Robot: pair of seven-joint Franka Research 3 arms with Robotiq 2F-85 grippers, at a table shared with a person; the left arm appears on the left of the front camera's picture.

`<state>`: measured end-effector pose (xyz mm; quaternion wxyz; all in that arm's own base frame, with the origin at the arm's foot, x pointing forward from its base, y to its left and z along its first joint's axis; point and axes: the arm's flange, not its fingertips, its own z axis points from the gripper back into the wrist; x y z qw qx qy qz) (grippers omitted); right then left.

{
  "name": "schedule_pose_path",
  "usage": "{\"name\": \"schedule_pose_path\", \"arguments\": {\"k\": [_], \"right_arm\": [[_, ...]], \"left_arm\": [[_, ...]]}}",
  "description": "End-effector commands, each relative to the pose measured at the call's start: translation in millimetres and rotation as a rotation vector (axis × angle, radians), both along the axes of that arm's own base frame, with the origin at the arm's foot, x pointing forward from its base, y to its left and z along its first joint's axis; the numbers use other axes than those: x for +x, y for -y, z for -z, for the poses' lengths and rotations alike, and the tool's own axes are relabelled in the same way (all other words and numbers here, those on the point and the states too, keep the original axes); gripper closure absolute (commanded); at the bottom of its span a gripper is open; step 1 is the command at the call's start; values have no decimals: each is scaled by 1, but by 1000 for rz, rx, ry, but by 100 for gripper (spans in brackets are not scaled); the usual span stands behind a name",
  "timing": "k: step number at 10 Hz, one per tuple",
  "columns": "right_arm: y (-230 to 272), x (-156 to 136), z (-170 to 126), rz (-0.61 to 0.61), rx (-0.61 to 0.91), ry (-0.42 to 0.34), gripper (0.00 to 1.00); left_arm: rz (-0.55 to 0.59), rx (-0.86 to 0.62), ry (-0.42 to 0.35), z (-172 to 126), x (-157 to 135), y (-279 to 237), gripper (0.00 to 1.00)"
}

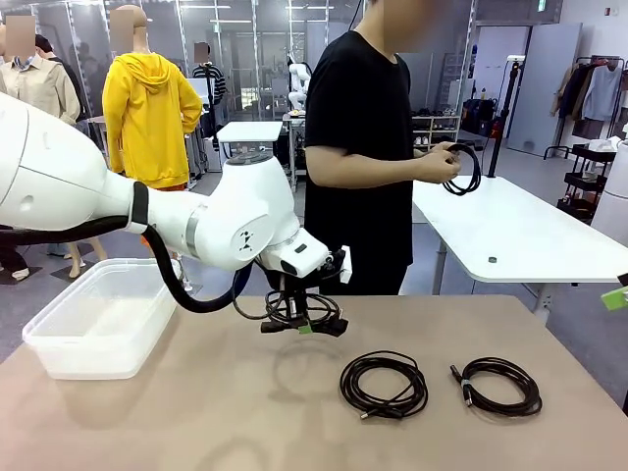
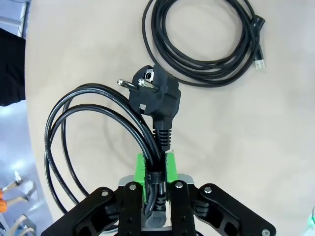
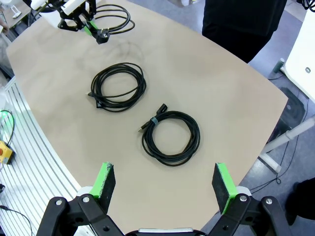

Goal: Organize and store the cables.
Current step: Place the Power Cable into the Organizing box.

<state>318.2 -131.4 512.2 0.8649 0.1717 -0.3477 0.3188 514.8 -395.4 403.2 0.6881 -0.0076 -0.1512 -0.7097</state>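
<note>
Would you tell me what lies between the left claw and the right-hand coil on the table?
In the front view, another coiled cable lies flat between the left claw and that coil.

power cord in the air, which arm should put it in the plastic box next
Left. The left end effector is shut on the power cord, held above the table, and the plastic box sits on that side. The right end effector is open and empty.

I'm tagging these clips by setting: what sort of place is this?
Most likely a robotics lab or test hall: a white robot arm holds a coiled cable over a tan table, a plain white worktable stands behind on an open floor, and glass partitions divide the room.
</note>
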Motion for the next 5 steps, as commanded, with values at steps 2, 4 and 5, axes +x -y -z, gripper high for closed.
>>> {"name": "schedule_pose_path", "arguments": {"k": [2, 4, 5], "right_arm": [[1, 0, 0, -16, 3, 13, 0], [1, 0, 0, -16, 3, 13, 0], [1, 0, 0, -16, 3, 13, 0]], "left_arm": [[-5, 4, -13, -4, 4, 5, 89], [-5, 4, -13, -4, 4, 5, 89], [-5, 4, -13, -4, 4, 5, 89]]}}
